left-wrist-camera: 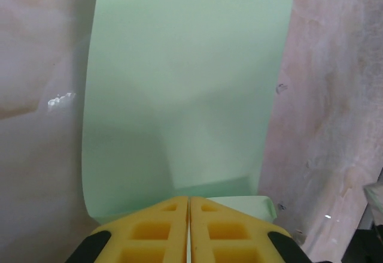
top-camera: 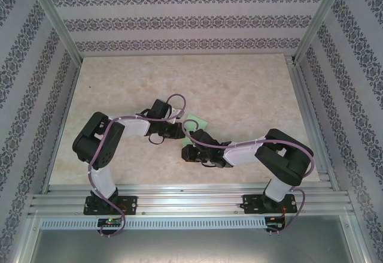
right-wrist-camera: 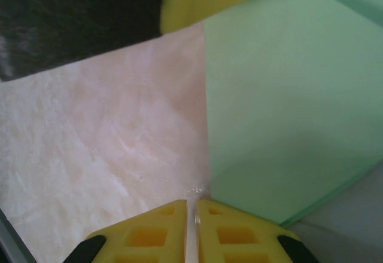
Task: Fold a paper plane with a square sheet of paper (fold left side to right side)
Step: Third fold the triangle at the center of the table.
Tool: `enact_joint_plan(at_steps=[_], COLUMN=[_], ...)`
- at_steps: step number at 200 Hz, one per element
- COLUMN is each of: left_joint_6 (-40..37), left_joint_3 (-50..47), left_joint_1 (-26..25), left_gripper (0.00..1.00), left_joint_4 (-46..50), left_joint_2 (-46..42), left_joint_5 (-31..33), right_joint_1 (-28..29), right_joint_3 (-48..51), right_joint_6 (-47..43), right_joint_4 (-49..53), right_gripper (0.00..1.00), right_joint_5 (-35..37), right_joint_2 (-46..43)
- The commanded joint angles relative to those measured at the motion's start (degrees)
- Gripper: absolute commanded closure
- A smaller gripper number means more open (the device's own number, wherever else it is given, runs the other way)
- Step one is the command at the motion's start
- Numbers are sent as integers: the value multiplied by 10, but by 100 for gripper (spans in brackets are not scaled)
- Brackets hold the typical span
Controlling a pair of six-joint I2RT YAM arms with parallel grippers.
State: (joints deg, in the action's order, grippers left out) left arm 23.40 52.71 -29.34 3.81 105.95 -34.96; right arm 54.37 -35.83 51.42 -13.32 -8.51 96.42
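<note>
Surface: I'm looking at a pale marbled table (top-camera: 239, 89) inside patterned walls (top-camera: 179, 17) and a metal frame.
Hard to read: from the top camera the arms cover most of the square sheet of paper (top-camera: 197, 121); I see just a green corner between them. Its near edge is cut off behind the fingertips in both wrist views.
Count: one sheet, two arms, two grippers.
Sheet: mid-table, mint green (left-wrist-camera: 179, 95), bowed rather than flat.
Left arm: elbow bent out left, forearm reaching right to the sheet.
Left gripper (left-wrist-camera: 190, 212): jaws clenched at the sheet's near edge, pinching the paper.
Right arm: elbow out right, forearm reaching left.
Right gripper (right-wrist-camera: 191, 215): jaws slightly apart at a corner of the sheet (right-wrist-camera: 281, 113), low over the table.
</note>
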Motion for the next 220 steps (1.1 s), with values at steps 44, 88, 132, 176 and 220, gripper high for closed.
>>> enact_joint_plan(at_steps=[44,88,132,176,220], left_joint_6=[-16,-17,-16,-16,-17], left_joint_3=[-5,-23,-17,-13,-11], left_joint_1=[-7,-9,-15,-18,-18], left_gripper=[92,93,93,93,94], left_joint_4=[-15,-23,-20,-15,-10], left_joint_2=[26,29,30,32,33], left_joint_5=[49,52,54,58,64], right_joint_1=[-16,-43,-44,-45,-26], right_joint_3=[20,-20,-68,-92,-62], right_joint_6=[-6,-62,-123,-129,-100], right_joint_4=[92,95,72,67,79], right_gripper=[86,86,88,89,89], right_joint_5=[-42,-35,-11,-17,-25], right_joint_2=[-83,-95,-22,38,42])
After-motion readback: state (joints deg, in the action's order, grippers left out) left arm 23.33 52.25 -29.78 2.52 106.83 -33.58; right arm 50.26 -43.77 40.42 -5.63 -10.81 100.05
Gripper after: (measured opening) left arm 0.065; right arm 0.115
